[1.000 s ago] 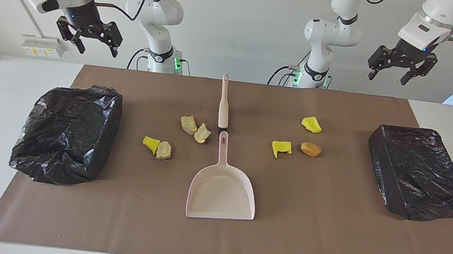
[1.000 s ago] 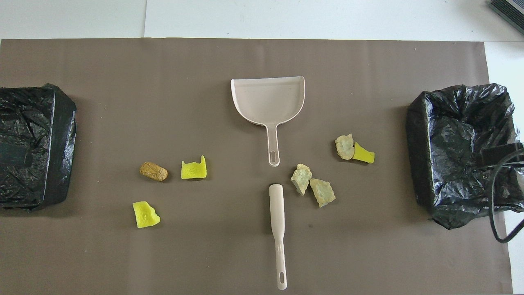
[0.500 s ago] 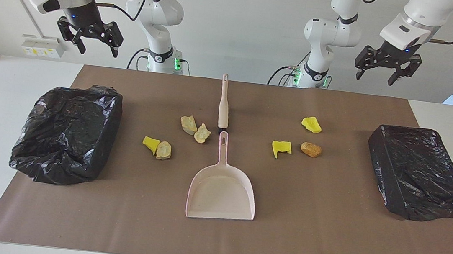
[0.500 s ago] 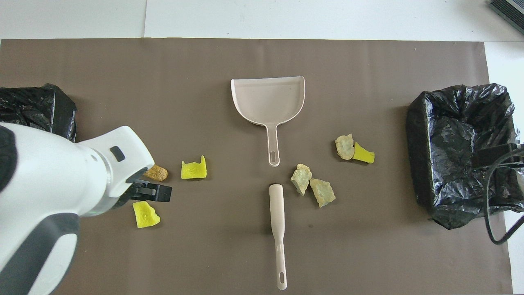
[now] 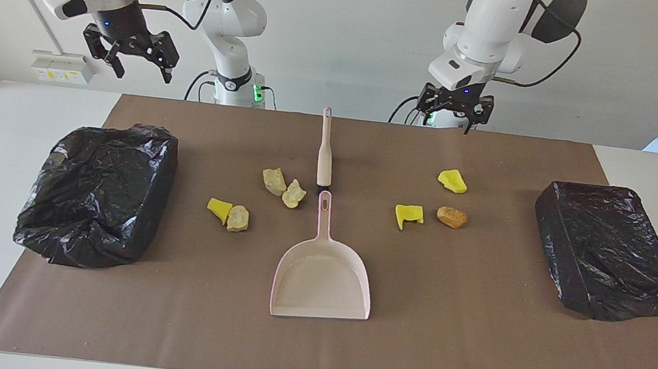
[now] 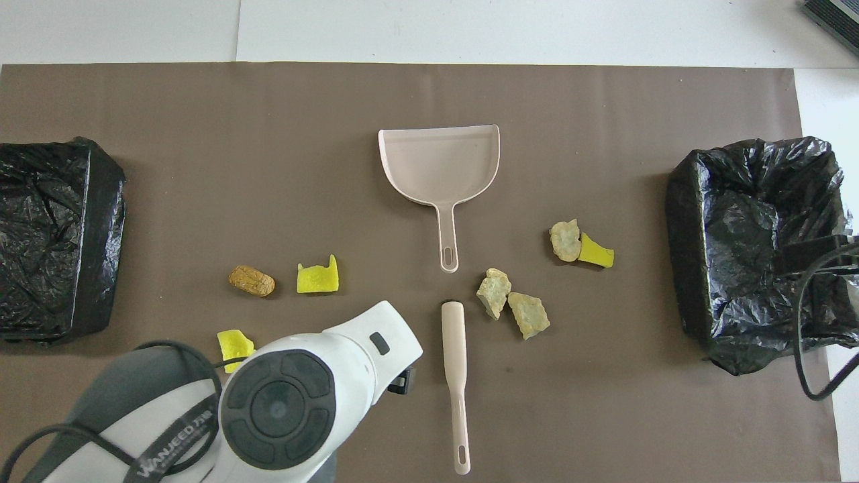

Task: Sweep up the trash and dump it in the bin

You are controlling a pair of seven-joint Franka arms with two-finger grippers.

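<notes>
Several pieces of trash lie on the brown mat. A yellow wedge [image 5: 452, 181], a second yellow piece [image 5: 408, 215] and a brown lump [image 5: 451, 217] sit toward the left arm's end. Two tan lumps [image 5: 274, 180] [image 5: 294, 193], a yellow wedge [image 5: 219, 208] and a tan lump [image 5: 238, 218] sit toward the right arm's end. One black-bagged bin [image 5: 99, 191] stands at the right arm's end, another bin [image 5: 609, 250] at the left arm's. My left gripper [image 5: 451, 123] hangs open in the air beside the brush [image 6: 456, 376]. My right gripper [image 5: 134, 63] waits open, high over its end.
A pink dustpan [image 5: 322, 281] lies mid-mat with its handle pointing toward the robots, in line with the brush [image 5: 325, 153]. In the overhead view the left arm's housing [image 6: 295, 396] covers part of the mat and of one yellow wedge [image 6: 233, 345].
My left arm has swung from over the bin at its end toward the middle of the table, and its gripper has come lower. The right gripper has hardly moved. Nothing on the mat has shifted.
</notes>
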